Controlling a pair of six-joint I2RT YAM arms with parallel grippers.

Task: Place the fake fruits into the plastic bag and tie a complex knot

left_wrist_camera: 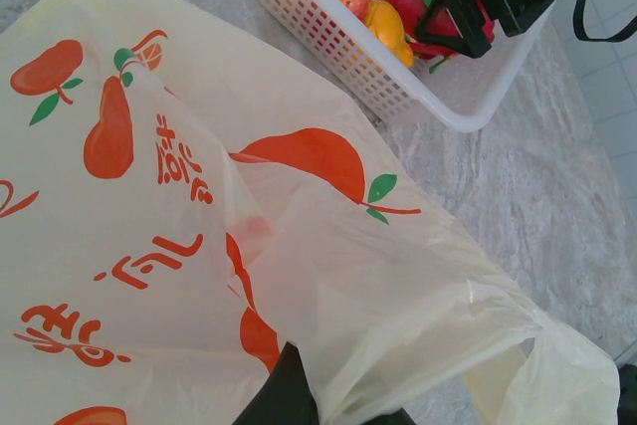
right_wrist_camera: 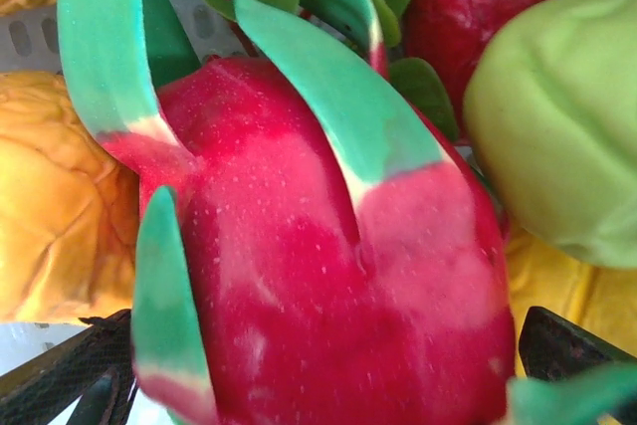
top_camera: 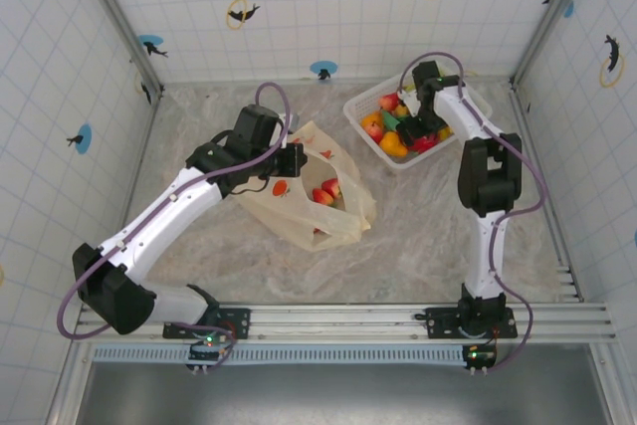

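Plainly, the job was somewhere in its first half. The plastic bag [top_camera: 299,211] lay on the surface [top_camera: 428,236] left of centre with its mouth open toward the basket, and a few red fake fruits [top_camera: 324,192] showed inside it. Most of the pile had yet to go: the white lattice basket [top_camera: 360,106] at the far right held a heap of red, orange, yellow and green pieces. The left gripper [top_camera: 291,159] was closed on the bag's upper edge. In the left wrist view a fold of the printed film bunched at its dark fingers [left_wrist_camera: 289,395], seemingly holding the mouth up. The right gripper [top_camera: 426,132] was down in the basket, jaws spread wide either side of a red dragon fruit [right_wrist_camera: 299,246] with green scales. That fruit lay among its neighbours, an orange piece [right_wrist_camera: 50,216] on one side and a pale green piece [right_wrist_camera: 557,116] on the other; whether the fingertips touched its skin could not be told. It looked like the next to be carried across, with the rest to follow. The tying had not begun: the bag's top was loose and untwisted.
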